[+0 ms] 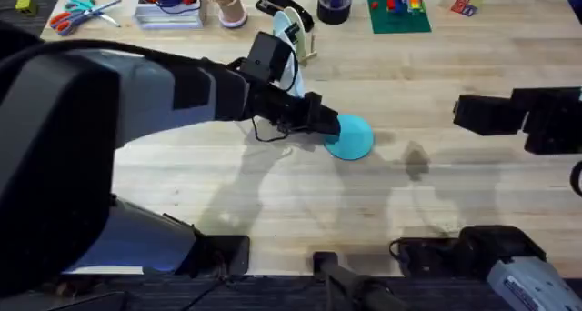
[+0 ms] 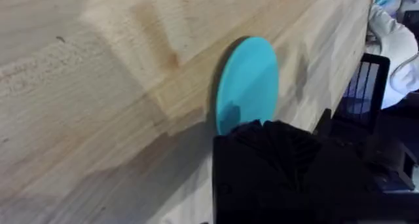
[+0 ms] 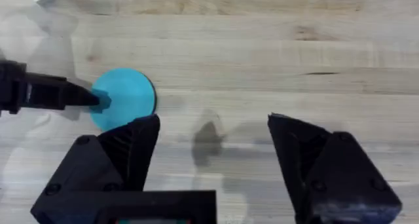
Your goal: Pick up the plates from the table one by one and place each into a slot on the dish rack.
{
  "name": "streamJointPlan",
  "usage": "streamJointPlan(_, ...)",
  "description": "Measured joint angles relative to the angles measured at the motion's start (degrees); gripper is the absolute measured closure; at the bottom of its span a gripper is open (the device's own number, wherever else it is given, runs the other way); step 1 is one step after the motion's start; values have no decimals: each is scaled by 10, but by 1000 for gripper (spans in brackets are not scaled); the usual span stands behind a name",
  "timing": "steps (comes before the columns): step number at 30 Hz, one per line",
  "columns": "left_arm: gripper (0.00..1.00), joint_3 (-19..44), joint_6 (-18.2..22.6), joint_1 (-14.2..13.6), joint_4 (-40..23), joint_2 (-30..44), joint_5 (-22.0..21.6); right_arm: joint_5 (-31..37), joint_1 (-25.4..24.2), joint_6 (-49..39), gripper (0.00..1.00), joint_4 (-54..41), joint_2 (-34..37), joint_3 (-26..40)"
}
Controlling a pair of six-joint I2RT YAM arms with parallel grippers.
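Left arm [image 1: 100, 102] looms big under the camera, its tool [image 1: 329, 125] clamped on the turquoise plate's [image 1: 353, 136] near rim, mid-counter [image 1: 273, 193]. Plate looks thin, stiff, light, probably slick; the edge is the only place to pinch. Right tool [image 3: 213, 149] gapes wide, holding nothing, off to the side. Dish rack [image 1: 296, 34] sits behind the arm with a pale plate [image 1: 289, 27] already slotted; scissors [image 1: 77, 11], tape [image 1: 334, 4] line the back edge.

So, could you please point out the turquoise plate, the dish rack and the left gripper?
turquoise plate [image 1: 355, 140]: overhead view, its bare face.
dish rack [image 1: 310, 49]: overhead view, its wooden end.
left gripper [image 1: 333, 126]: overhead view, fingertips at plate's edge.
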Motion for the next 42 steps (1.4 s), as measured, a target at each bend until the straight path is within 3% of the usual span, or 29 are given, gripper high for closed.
streamJointPlan(6,958,0,0,0,10,28,2,0,0,0,7,0,0,0)
streamJointPlan(16,958,2,0,0,33,66,44,0,0,0,7,0,0,0)
streamJointPlan(27,958,2,0,0,35,67,46,-4,0,0,8,-2,0,0)
streamJointPlan(35,958,2,0,0,35,67,46,-93,0,0,8,-7,12,1)
streamJointPlan(42,958,2,0,0,36,67,46,-169,0,0,8,-27,95,1)
